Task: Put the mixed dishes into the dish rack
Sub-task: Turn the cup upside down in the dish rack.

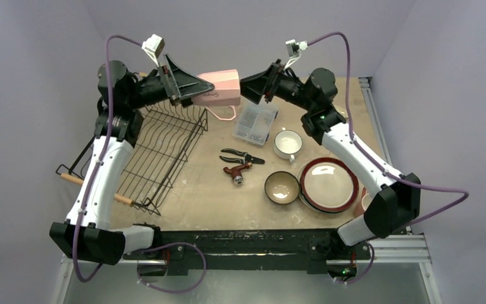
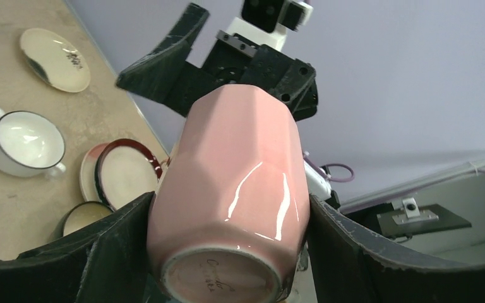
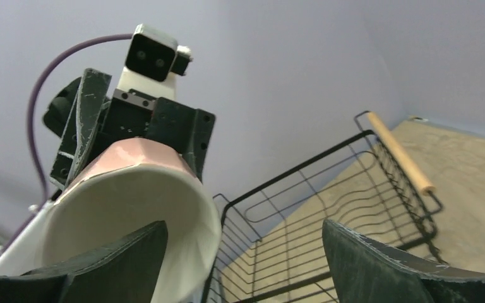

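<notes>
The left tool (image 1: 193, 85) gripped the pink mug (image 1: 218, 88) in the air above the far end of the dish rack (image 1: 164, 145), the right tool (image 1: 248, 85) stood wide, and no dish seemed racked yet, the white cup (image 1: 288, 143), bowl (image 1: 282, 187) and plates (image 1: 329, 183) lying on the desk (image 1: 196, 196).

Pale pink faceted ceramic mug (image 2: 240, 164): glossy, streaked with white glare, cream-white inside, faint script on the matt pinkish base. Black rectangular wire dish rack (image 1: 164, 145), with light tan wooden rod handles (image 1: 123, 200). Round white ceramic cup (image 1: 288, 143), thin dark line round the rim. Cream ceramic bowl (image 1: 282, 187) edged in dark brown. Large cream ceramic plate (image 1: 328, 184) ringed in red, then black. Small cream ceramic saucer (image 2: 55, 60) with a dark smudge of pattern on one side. Black-handled metal pruners (image 1: 242, 155); red-and-silver hand tool (image 1: 237, 172). Clear plastic compartment box (image 1: 255, 122), speckled grey within. Sandy beige tabletop (image 1: 196, 202); purple cables (image 1: 106, 60); lilac walls (image 1: 50, 50).
</notes>
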### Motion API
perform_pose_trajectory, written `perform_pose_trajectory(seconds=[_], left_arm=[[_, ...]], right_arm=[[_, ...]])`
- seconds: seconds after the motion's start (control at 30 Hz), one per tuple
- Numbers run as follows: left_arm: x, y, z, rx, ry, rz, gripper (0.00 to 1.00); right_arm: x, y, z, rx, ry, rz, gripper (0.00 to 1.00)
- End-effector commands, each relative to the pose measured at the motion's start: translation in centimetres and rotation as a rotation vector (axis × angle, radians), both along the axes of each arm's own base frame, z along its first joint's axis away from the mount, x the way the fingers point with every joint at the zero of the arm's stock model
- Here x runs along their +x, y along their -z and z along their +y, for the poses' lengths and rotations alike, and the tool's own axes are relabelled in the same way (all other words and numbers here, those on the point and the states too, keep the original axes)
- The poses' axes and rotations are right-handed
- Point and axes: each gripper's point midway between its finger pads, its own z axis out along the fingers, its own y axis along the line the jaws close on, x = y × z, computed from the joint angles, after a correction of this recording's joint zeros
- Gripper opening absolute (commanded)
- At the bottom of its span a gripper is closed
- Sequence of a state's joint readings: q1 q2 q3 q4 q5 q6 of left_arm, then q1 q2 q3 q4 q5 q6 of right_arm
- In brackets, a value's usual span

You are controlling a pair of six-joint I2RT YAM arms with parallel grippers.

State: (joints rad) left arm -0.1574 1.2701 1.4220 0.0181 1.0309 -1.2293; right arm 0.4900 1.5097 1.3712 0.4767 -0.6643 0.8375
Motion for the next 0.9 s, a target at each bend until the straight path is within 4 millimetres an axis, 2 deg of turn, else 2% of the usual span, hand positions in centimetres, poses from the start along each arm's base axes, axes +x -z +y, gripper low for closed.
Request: perform_pose_trajectory(seconds=[0.0, 0.1, 0.13, 0.23, 0.3, 0.33, 0.43, 0.5, 0.67, 0.87], left_arm=[[-0.8, -1.4, 2.9, 0.041, -0.162, -0.033, 0.0], [-0.4, 0.9, 5.2, 0.179, -0.309, 0.036, 0.0], [-0.3, 1.9, 6.2, 0.256, -0.377, 0.058, 0.0], [-0.8, 6.6, 11.4, 0.56, -0.633, 0.221, 0.0], [-2.3, 9.6, 15.5, 0.756, -0.792, 0.348, 0.0], [-3.1, 10.7, 17.4, 0.839, -0.866, 0.405, 0.0], [-4.8, 13.1, 21.5, 1.036, -0.998, 0.484, 0.0], [-5.7, 14.8, 23.0, 1.117, -1.037, 0.519, 0.0], [-6.4, 17.7, 26.1, 1.247, -1.156, 0.547, 0.0], [-4.4, 21.3, 28.0, 1.254, -1.224, 0.611, 0.0]], right_arm=[[1.5, -0.1, -3.6, -0.083, 0.192, 0.004, 0.98], [3.5, 1.5, -5.8, -0.173, 0.31, 0.084, 0.99], [4.2, 2.9, -6.5, -0.228, 0.356, 0.124, 0.99], [5.5, 5.2, -9.0, -0.377, 0.495, 0.192, 0.99], [5.8, 6.7, -10.4, -0.454, 0.555, 0.221, 0.99], [5.8, 7.5, -10.9, -0.48, 0.571, 0.236, 0.99], [5.4, 8.8, -11.5, -0.506, 0.581, 0.261, 0.99], [5.2, 9.4, -11.6, -0.514, 0.579, 0.276, 0.99], [4.7, 10.7, -12.2, -0.559, 0.581, 0.311, 0.99], [3.4, 11.0, -12.7, -0.586, 0.572, 0.321, 0.99]])
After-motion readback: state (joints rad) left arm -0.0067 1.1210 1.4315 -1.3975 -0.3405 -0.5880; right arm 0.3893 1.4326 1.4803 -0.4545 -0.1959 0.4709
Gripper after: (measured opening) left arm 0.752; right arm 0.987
